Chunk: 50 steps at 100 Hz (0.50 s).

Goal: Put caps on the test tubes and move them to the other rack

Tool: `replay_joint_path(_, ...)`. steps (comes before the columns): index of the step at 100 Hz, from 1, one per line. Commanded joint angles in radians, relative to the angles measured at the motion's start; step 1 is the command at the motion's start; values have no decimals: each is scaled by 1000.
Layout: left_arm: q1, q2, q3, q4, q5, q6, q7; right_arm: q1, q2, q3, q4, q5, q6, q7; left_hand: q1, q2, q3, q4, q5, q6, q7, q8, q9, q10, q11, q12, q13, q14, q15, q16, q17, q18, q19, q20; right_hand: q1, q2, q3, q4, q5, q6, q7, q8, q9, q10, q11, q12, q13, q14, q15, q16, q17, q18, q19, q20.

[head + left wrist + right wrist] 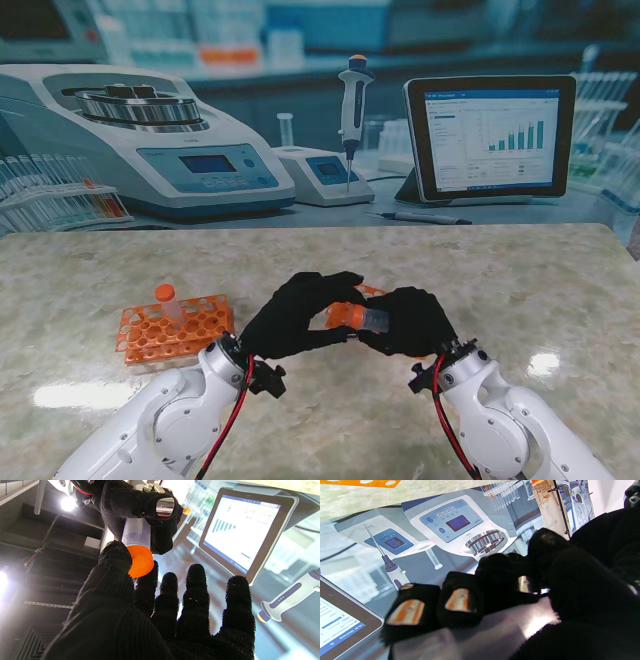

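A clear test tube (372, 319) lies sideways above the table between my two hands. My right hand (412, 320) is shut around its body; in the right wrist view the fingers (460, 600) wrap over the clear tube (482, 635). An orange cap (343, 316) sits on the tube's end. My left hand (298, 315) pinches that cap (141, 561) with thumb and forefinger, its other fingers (197, 595) spread. The tube (136, 532) runs from the cap into the right hand (140, 507). An orange rack (175, 332) on the left holds one capped tube (166, 297).
A second orange rack (372, 292) is mostly hidden behind my hands. Beyond the table's far edge stand a centrifuge (140, 135), a pipette (352, 105) on its stand, a tablet (490, 135) and a pen (425, 216). The marble table (520, 290) extends to the right.
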Motion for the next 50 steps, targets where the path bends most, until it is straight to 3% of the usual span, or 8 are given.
replay_joint_path(1,-2,-3,8,2,-4,3,-9,-7,-5,-1,-8,1,2,0,111,59,-16,37,10,-47,114,19,24,-7,14,4,24,-9,17,10,-2,4,-8,16,41,46,16,16,53,-31,53,34,54,31,12,23,22,-138,205,76,77,-84,312,58)
replay_joint_path(35,-15,-7,26,10,-17,3,-3,-10,-5,0,-8,0,1,-2,201,99,-24,47,39,-76,283,24,60,-10,26,8,55,-8,33,18,2,12,0,19,41,44,15,16,53,-31,53,34,54,31,11,23,22,-138,205,76,77,-83,312,58)
replay_joint_path(50,-18,-9,30,14,-18,-2,1,-10,-5,2,-9,-1,-2,-2,284,122,-24,46,57,-75,331,-6,70,-13,32,9,63,-6,37,20,2,16,1,20,40,45,15,16,52,-32,53,35,54,32,12,24,22,-138,205,76,77,-83,313,58)
